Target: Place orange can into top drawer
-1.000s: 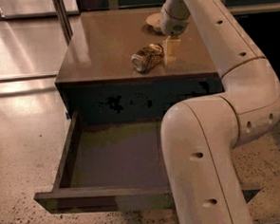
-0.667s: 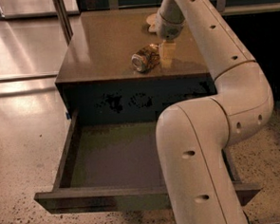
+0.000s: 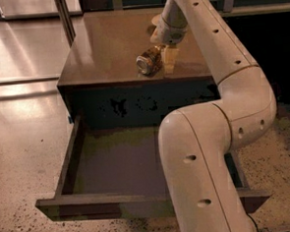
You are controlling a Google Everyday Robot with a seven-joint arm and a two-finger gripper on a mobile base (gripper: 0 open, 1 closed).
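Orange can (image 3: 149,61) is lying on its side on the cabinet top (image 3: 106,46), near the front edge and right of centre, w/ its silver round end pointing front-left toward the camera. Gripper (image 3: 168,56) is hanging just beside the can, on the can's right as the camera view shows it, low over the same surface. A pale part of it is reaching down next to the can's rear half, either very close or touching; cannot tell which. Whether the gripper is standing wide, narrow or holding anything cannot be told from this view.

Arm (image 3: 220,133) is rising from the lower-right foreground, bending at approx. mid-frame and reaching back over the cabinet top to the gripper. Top drawer (image 3: 118,164) is standing pulled out below the cabinet front, toward the camera, w/ its flat floor showing at left and centre; its right part is lying hidden behind the arm. Can and drawer are sitting well apart: can up on top, drawer below and in front. Pale bowl (image 3: 155,21) is sitting behind the wrist, mostly hidden. Speckled floor (image 3: 19,155) is showing at left.
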